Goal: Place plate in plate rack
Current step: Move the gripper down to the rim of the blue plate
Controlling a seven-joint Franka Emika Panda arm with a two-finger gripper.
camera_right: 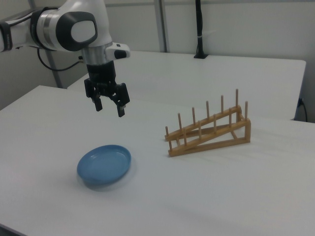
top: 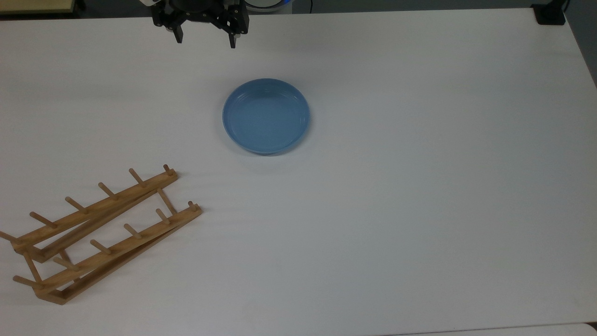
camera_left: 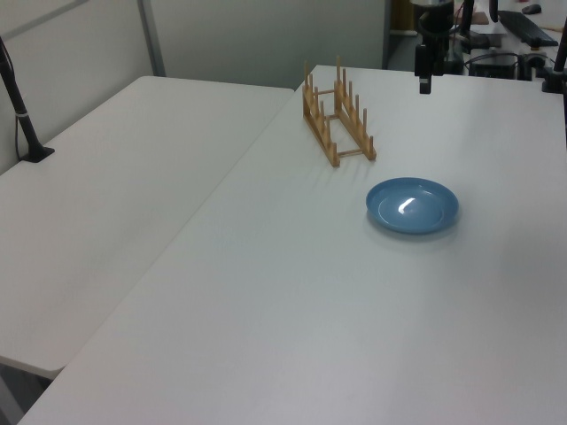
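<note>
Right view: nothing is being held by the spread gripper [camera_right: 110, 107]; below it, the plate [camera_right: 104, 165] is lying ungrasped, apart from the plate rack [camera_right: 209, 132].

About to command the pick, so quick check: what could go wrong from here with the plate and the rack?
1. The plate lies flat on the table, so the open end effector, hanging above and apart from it, can probably grip just the raised rim; it may slip.
2. The plate rack stands loose and skewed in the top view, so it may shift when the plate is pushed between its pegs.
</note>
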